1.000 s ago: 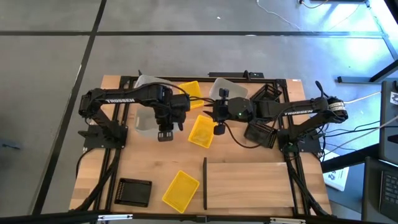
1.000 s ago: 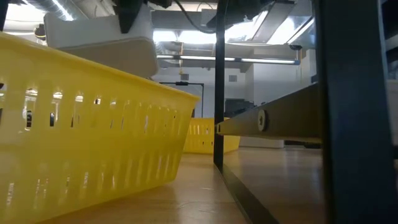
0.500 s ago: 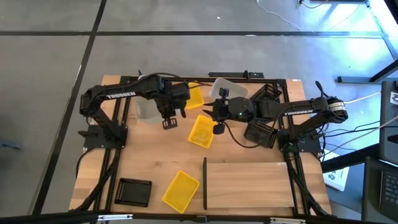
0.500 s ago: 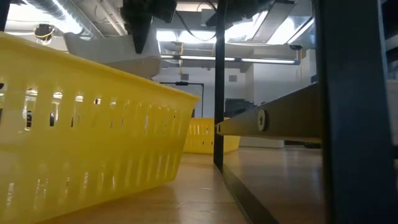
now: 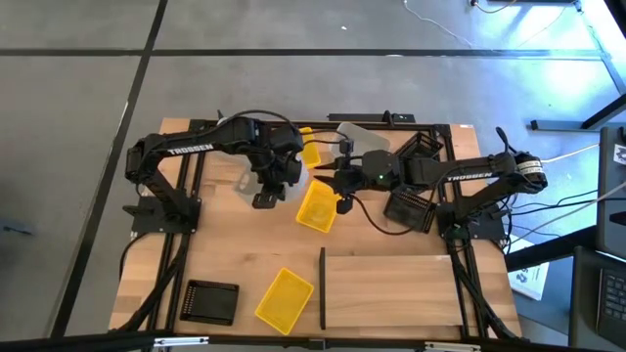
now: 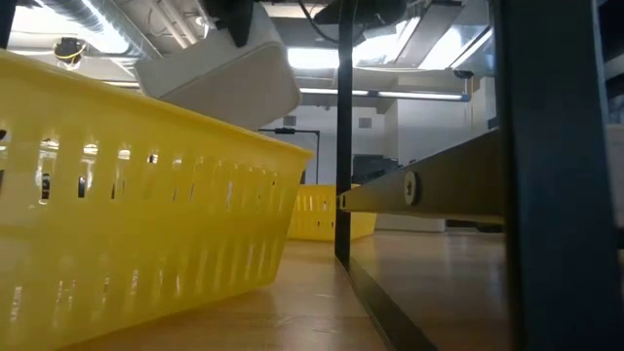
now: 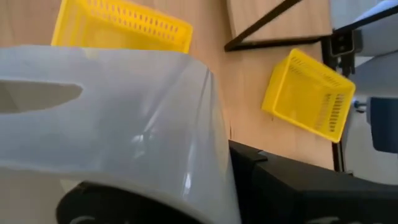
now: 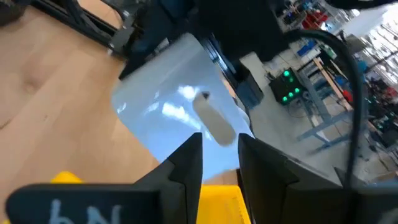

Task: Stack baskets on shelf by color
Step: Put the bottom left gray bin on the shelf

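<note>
While my left gripper (image 5: 266, 192) sits clamped tight on the wall of a translucent grey-white basket (image 5: 252, 181), I carry that bin in the air at centre-left of the high view, tipped at an angle. From table height the same basket (image 6: 219, 83) hangs at the top of the frame, above the near yellow basket (image 6: 136, 195) that fills the left half.

My right gripper (image 5: 340, 174) waits just right of centre in the high view with its fingers spread. They are empty in the air, pointing toward the basket my left gripper holds.

Between the two grippers lies a yellow basket (image 5: 316, 206), tilted on the table. Another yellow one (image 5: 305, 147) sits behind it toward the top of the frame, and a third (image 5: 285, 298) rests at lower centre, just left of the shelf divider. One black basket (image 5: 211, 301) lies at lower left; two more, (image 5: 410, 207) and (image 5: 421, 149), sit right of centre under my right arm.

As for progress, the shelf (image 5: 391, 290) at lower right holds nothing. No stack has been started by any colour, so every basket I can count remains to be placed.

White lettering "TROSSEN" reads along my left arm (image 5: 186, 150) and again along my right arm (image 5: 468, 176).
</note>
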You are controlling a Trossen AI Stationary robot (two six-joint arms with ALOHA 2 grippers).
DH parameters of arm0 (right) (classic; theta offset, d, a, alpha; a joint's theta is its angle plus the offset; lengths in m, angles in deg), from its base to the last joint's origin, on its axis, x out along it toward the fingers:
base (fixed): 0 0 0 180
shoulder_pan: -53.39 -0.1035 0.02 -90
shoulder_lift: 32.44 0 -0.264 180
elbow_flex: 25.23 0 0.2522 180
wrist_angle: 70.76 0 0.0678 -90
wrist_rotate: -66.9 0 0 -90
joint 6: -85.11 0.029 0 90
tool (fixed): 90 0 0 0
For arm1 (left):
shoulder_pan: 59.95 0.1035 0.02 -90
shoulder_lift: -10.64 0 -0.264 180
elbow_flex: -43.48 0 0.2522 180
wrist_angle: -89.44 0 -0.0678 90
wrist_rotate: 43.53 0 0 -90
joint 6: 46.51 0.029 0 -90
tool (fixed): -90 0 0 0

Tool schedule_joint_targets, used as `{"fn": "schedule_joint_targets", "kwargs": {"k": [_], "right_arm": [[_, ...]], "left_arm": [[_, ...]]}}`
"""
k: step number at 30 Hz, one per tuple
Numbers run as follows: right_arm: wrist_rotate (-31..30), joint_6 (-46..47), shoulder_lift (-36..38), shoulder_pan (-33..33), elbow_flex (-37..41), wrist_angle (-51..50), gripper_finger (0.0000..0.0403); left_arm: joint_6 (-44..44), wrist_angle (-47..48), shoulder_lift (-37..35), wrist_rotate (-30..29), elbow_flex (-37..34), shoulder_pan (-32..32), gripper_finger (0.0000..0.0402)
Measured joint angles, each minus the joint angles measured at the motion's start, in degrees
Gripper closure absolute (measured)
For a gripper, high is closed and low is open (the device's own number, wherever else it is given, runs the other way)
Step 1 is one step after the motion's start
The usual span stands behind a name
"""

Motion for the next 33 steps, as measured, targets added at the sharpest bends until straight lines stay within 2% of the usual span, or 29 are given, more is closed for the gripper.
{"fn": "schedule_joint_targets", "kwargs": {"k": [10, 14, 19, 33], "right_arm": [[0.55, -3.11, -4.41, 0.38, 0.00, 5.15, 0.0298], [-2.11, -4.16, -6.10, 0.48, 0.00, 8.56, 0.0298], [-2.36, -6.18, -7.65, 0.53, 0.00, 11.46, 0.0298], [-2.31, -6.11, -9.64, 1.01, 0.00, 14.02, 0.0298]], "left_arm": [[0.04, -2.78, 0.00, 3.18, 0.00, -0.48, 0.0401], [0.04, -2.71, 0.00, 3.72, 0.00, -0.85, 0.0401], [0.04, -2.83, 0.00, 4.42, 0.00, -1.62, 0.0401], [-0.70, -2.96, 0.00, 5.27, -0.02, -4.42, 0.0401]]}}
